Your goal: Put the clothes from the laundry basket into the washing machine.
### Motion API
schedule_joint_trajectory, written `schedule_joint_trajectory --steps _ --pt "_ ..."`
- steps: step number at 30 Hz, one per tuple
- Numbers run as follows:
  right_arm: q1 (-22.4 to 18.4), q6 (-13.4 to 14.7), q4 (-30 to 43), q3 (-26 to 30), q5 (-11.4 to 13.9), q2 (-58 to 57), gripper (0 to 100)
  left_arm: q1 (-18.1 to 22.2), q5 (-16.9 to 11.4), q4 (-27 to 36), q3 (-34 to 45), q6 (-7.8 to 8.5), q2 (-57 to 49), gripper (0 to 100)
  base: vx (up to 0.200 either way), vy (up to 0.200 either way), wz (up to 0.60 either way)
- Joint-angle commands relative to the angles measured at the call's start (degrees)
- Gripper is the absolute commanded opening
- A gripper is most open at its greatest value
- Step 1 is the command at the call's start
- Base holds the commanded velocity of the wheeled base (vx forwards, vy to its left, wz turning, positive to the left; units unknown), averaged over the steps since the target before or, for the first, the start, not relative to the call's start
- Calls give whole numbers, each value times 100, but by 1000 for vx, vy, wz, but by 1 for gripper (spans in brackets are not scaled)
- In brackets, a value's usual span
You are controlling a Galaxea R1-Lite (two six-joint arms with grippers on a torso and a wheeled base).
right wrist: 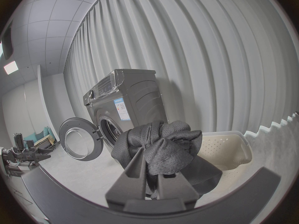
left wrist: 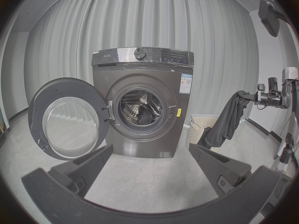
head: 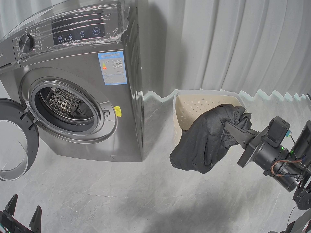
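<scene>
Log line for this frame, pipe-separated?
right gripper: shut on dark garment, hanging by laundry basket | left gripper: open, empty | washing machine: door open

curtain [head: 226,33]: white, pleated, full height | floor [head: 129,194]: pale grey marbled tiles | ceiling [right wrist: 46,13]: panelled | light [right wrist: 11,67]: lit

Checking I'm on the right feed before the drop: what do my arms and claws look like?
Both are matte black with two tapered, wedge-shaped fingers each: left claw, right claw. The right arm has a black cylindrical wrist with a boxy module on top, a looped copper-coloured cable and small green lights.
</scene>
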Motion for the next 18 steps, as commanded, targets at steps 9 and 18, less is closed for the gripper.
schedule_joint_trajectory --steps 9,18 --pt "1 -8 -21 -3 5 82 0 0 2 -2 84 -3 -84 100 0 200 0" --pt "9 1 -21 15 14 91 0 0 2 -2 84 -12 -84 100 0 22 0"
